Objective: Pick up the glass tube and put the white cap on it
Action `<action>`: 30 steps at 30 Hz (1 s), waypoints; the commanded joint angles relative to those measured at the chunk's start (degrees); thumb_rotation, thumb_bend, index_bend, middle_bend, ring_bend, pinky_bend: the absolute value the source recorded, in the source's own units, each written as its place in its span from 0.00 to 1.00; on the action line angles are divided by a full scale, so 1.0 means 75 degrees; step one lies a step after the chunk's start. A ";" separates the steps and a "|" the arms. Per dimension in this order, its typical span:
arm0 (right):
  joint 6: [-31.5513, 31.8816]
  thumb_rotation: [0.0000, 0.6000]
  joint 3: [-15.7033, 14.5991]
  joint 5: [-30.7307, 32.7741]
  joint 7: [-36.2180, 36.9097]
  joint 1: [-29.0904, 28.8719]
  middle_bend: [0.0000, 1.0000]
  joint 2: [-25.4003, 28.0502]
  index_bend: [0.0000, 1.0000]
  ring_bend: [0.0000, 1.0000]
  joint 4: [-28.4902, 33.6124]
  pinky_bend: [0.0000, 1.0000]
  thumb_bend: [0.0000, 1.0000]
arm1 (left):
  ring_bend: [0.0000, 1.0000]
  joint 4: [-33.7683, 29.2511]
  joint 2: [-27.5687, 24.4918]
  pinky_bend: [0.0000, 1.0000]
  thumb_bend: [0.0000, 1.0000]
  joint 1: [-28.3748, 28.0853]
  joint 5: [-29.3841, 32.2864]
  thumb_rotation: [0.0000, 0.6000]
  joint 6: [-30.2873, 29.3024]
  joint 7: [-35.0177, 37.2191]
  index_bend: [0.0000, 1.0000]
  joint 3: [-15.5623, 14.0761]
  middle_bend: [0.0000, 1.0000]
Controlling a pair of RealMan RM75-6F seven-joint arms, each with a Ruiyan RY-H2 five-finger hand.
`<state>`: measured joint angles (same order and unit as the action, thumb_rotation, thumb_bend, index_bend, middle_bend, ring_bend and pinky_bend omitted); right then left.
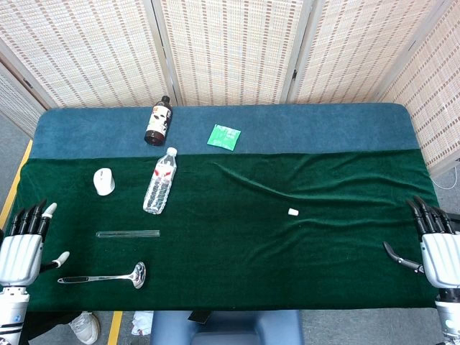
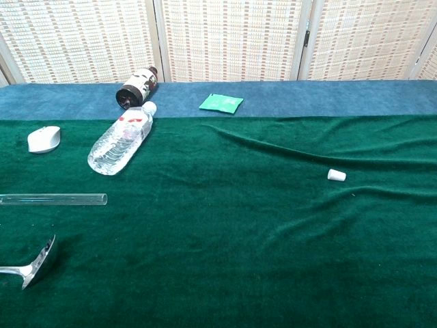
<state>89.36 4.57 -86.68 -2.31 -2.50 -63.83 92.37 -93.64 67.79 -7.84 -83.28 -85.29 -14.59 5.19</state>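
Observation:
The glass tube (image 1: pixel 128 233) lies flat on the green cloth at the left; the chest view shows the tube (image 2: pixel 53 199) running off the left edge. The small white cap (image 1: pixel 292 212) sits alone right of centre, seen as the cap (image 2: pixel 336 175) in the chest view. My left hand (image 1: pixel 20 248) hovers at the table's left front corner, fingers spread, holding nothing. At the right front corner my right hand (image 1: pixel 435 248) is likewise open and empty. Both hands are far from tube and cap and are outside the chest view.
A metal ladle (image 1: pixel 108 276) lies just in front of the tube. A clear water bottle (image 1: pixel 159 182), a white mouse (image 1: pixel 103 181), a brown bottle (image 1: pixel 157 121) and a green packet (image 1: pixel 223 136) lie further back. The cloth (image 1: pixel 251 183) is wrinkled near the cap.

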 commanded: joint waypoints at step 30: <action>-0.0526 0.37 0.0139 0.0293 -0.0028 -0.0256 0.07 0.0167 0.00 0.17 0.0131 0.11 0.36 | 0.81 0.0370 0.1219 0.76 0.21 -0.2333 0.1116 1.00 0.3143 -0.1233 0.40 0.0304 0.85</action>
<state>85.48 5.62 -84.53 -2.53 -4.38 -62.56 93.36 -91.39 76.15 -24.72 -75.64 -62.35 -23.28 7.57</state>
